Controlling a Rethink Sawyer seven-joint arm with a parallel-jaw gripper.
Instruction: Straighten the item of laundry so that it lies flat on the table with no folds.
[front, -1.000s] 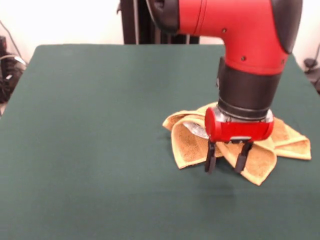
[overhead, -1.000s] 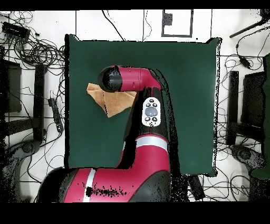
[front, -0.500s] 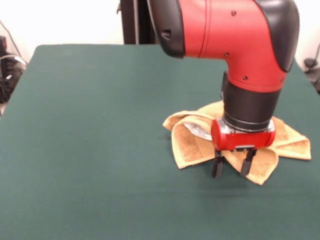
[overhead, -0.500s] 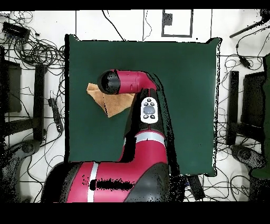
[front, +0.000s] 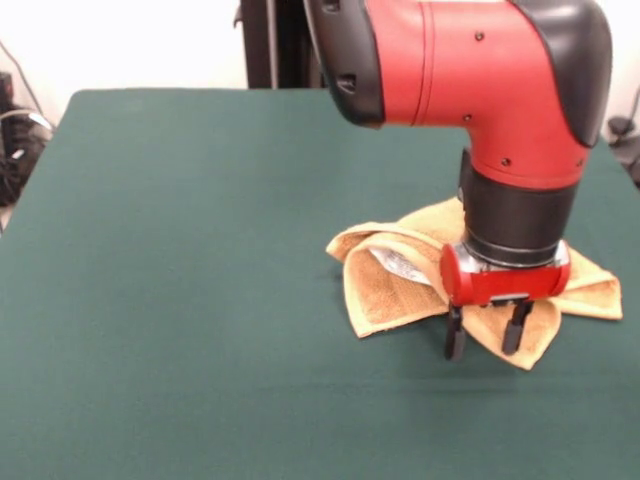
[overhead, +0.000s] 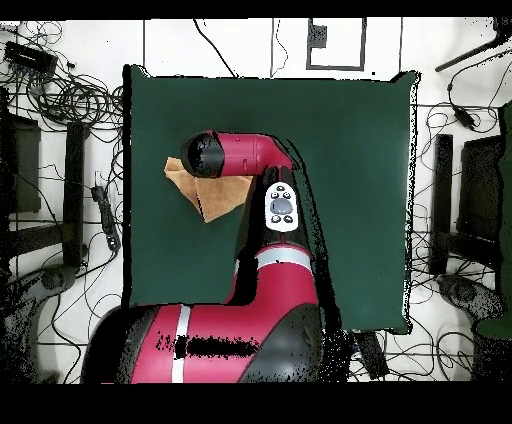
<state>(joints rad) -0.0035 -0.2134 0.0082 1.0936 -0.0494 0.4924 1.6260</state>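
Observation:
The item of laundry (front: 385, 290) is a golden-orange towel, crumpled into folded lobes on the right part of the green table (front: 200, 260), with a white tag showing in its folds. My gripper (front: 487, 333) hangs just over the towel's near lobe, open, with nothing between its black fingers (front: 455, 335). In the overhead view the towel (overhead: 215, 198) lies near the table's (overhead: 350, 150) left edge, partly hidden under the arm's wrist, which also hides the gripper.
The arm's red elbow and forearm (overhead: 270, 260) cover the lower middle of the table in the overhead view. Cables and stands (overhead: 60, 95) lie on the floor around the table's sides.
The gripper has moved right and down over the towel's near lobe, staying open. The towel's near lobe has shifted slightly right; the rest has not moved.

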